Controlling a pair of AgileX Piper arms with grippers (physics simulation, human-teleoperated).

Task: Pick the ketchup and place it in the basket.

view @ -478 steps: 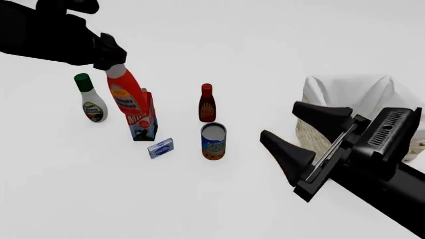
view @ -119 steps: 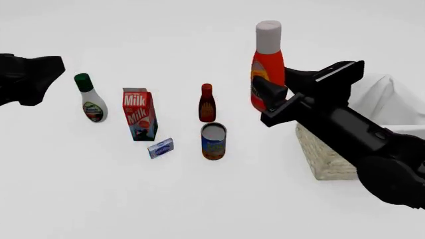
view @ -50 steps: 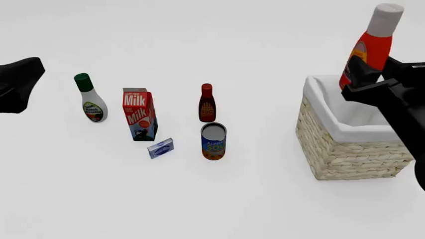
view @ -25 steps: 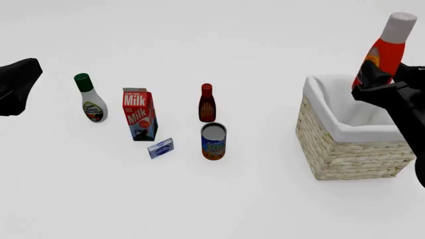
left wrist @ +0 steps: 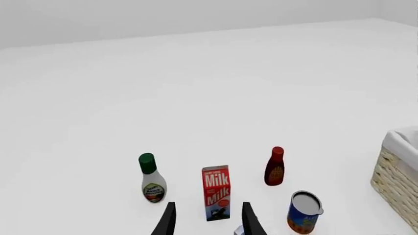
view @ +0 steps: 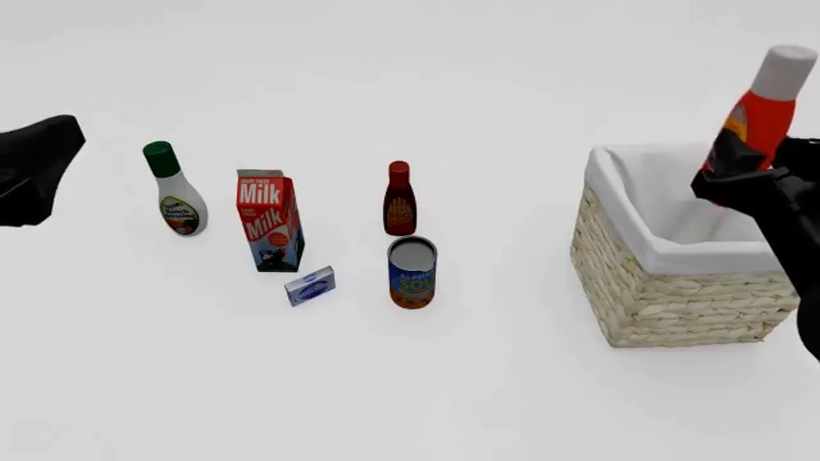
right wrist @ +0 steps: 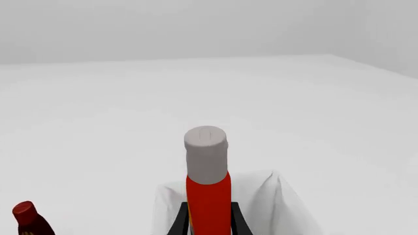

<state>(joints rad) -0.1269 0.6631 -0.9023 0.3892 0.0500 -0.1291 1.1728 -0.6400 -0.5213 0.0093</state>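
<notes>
Ketchup (view: 765,108) above basket (view: 666,288); milk carton (view: 268,221) well apart.

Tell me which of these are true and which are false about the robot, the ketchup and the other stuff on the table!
1. The right gripper is holding the ketchup. True.
2. The ketchup is lying at the bottom of the basket. False: it is held up above the basket.
3. The left gripper holds the milk carton. False: it is open and holds nothing.
4. The soup can stands upright on the table. True.
5. The bottle with the green cap has fallen over. False: it stands upright.
</notes>
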